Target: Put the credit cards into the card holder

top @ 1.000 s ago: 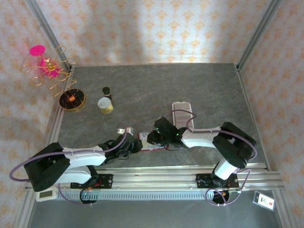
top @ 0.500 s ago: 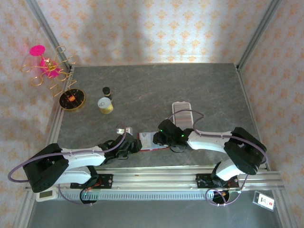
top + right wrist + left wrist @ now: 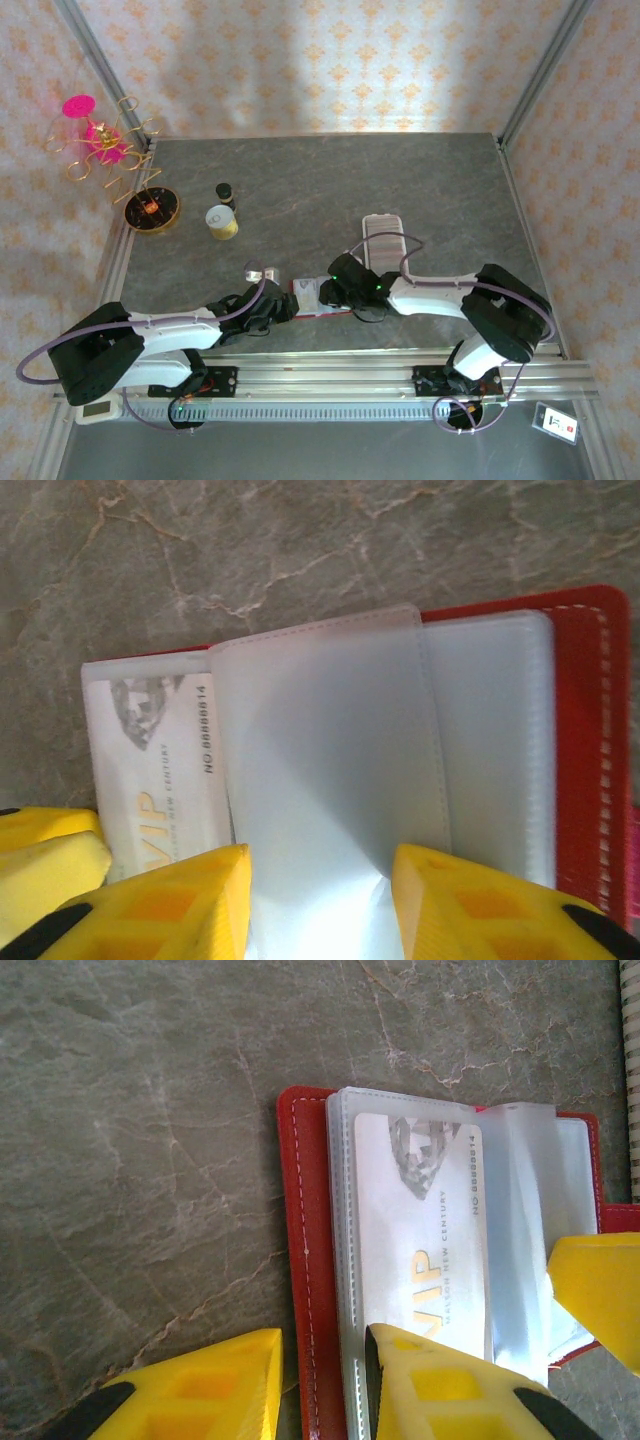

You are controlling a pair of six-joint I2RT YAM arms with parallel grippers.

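Observation:
The red card holder (image 3: 305, 1210) lies open on the table near the front edge (image 3: 322, 312), its clear sleeves fanned out. One pale credit card (image 3: 420, 1230) marked VIP sits inside a sleeve (image 3: 150, 770). My left gripper (image 3: 322, 1335) straddles the holder's left edge, one finger beside the red cover and one on top of the sleeves, and is part open. My right gripper (image 3: 320, 850) hovers open over a loose clear sleeve leaf (image 3: 330, 740), coming at the holder from the right (image 3: 335, 290).
A pale ribbed rectangular object (image 3: 383, 235) lies just behind the right gripper. A small shiny item (image 3: 262, 272) sits behind the left gripper. Further back left are a yellow can (image 3: 222, 222), a dark bottle (image 3: 224, 191) and a gold wire stand (image 3: 150, 208).
The right gripper's jaws have spread apart and its arm has shifted slightly to the right. The left gripper and the holder have stayed put.

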